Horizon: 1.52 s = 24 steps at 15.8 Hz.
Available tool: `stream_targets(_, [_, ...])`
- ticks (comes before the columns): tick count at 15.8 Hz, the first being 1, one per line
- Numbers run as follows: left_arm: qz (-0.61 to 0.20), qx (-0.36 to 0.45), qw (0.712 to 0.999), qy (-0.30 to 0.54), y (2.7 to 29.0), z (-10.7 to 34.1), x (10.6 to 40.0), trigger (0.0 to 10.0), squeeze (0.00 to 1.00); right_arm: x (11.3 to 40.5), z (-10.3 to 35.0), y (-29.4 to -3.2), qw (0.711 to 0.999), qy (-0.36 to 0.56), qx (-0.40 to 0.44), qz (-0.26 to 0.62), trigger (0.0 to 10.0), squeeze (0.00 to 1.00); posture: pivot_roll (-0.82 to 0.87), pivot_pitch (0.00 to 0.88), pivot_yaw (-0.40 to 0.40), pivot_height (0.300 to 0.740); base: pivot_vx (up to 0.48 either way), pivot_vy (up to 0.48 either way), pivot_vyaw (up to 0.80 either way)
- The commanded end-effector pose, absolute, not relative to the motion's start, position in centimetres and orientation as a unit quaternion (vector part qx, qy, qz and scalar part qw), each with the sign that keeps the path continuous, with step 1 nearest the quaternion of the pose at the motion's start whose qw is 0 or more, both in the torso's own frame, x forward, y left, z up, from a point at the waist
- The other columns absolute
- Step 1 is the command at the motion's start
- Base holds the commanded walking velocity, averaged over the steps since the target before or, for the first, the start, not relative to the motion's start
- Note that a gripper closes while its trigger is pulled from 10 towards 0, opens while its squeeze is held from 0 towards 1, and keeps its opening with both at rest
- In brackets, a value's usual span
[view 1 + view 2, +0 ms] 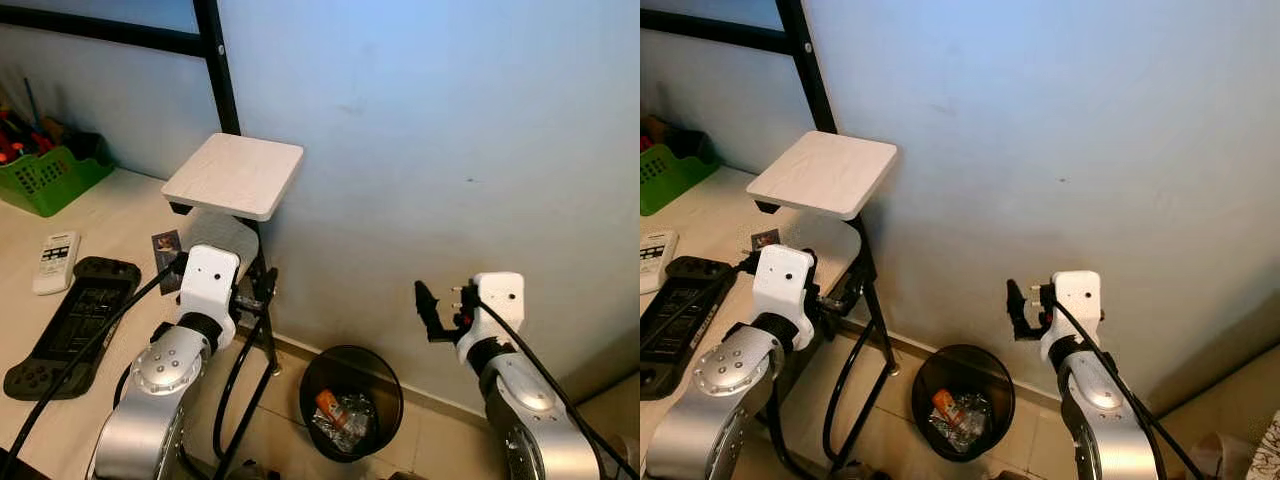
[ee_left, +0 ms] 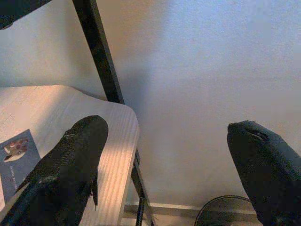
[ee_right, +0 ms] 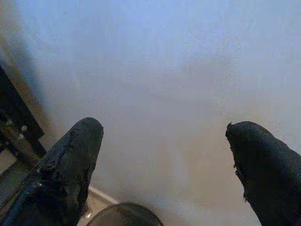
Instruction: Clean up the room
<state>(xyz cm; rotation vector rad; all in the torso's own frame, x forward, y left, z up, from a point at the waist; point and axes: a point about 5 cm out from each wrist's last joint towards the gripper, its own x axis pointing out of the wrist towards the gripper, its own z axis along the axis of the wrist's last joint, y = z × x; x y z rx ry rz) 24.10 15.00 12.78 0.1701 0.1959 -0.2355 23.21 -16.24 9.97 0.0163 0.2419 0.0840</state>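
Both jaws released, nothing between the fingers of either one. Left gripper (image 2: 164, 165) spread wide in its wrist view, the two black fingers (image 2: 70, 165) far apart, aimed past the rounded corner of the pale wooden desk (image 1: 110, 215) toward the light grey-blue wall (image 1: 450, 150). Right gripper (image 3: 164, 169) likewise spread, pointing at bare wall with the bin rim at the bottom edge of that view.

Head views: left silver arm (image 1: 160, 400) comes up from the bottom left of the frame, elbow bent, white wrist block (image 1: 210, 280) raised at the desk's right edge, just below the small square light-wood shelf on a black metal frame (image 1: 235, 175). Right silver arm (image 1: 530, 410) rises from the bottom right, forearm angled up and inward, white wrist at centre right, black fingers (image 1: 428, 310) sticking toward the wall, above and right of the bin.

Round black waste bin (image 1: 352, 400) sits on the floor at bottom centre against the wall base, between the two arms, holding crumpled clear plastic and an orange wrapper (image 1: 340, 412).

On the desk, left side of the frame: black handheld game console (image 1: 70, 325), white remote control (image 1: 57, 262) just above it, small dark photo card (image 1: 166, 252) near the left wrist, green plastic basket of tools (image 1: 45, 170) at upper left.
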Motion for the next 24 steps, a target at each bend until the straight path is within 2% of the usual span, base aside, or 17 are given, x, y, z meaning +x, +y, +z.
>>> stream_targets(1, [-0.107,0.088,0.985,0.098,15.31,12.71,24.07,10.0,0.0,23.2,10.57,-16.13,0.993,0.11,0.014,0.041,10.0,0.0,0.01,0.0,0.045,0.74,0.0,0.0,0.0])
stream_targets(3, [-0.108,0.088,0.985,0.097,15.23,12.72,24.16,10.0,0.0,23.29,10.81,-15.99,0.993,0.11,0.01,0.04,10.0,0.0,0.01,0.0,0.044,0.74,0.0,0.0,0.0])
stream_targets(15, [-0.103,0.089,0.986,0.099,15.65,12.55,23.79,10.0,0.0,23.6,10.66,-16.0,0.991,0.128,-0.033,0.035,10.0,0.0,0.02,0.0,0.024,0.74,-0.288,0.0,0.0])
stream_targets(22, [-0.121,0.086,0.984,0.1,15.41,12.43,23.92,10.0,0.0,23.8,10.88,-16.12,0.99,0.134,-0.039,0.02,10.0,0.0,0.01,0.0,0.018,0.74,0.0,0.0,-0.79])
stream_targets(24, [-0.133,0.049,0.984,0.111,15.25,12.51,24.02,10.0,0.0,23.91,10.91,-16.42,0.99,0.137,-0.042,-0.008,10.0,0.0,0.01,0.0,0.018,0.74,0.0,0.0,-0.79])
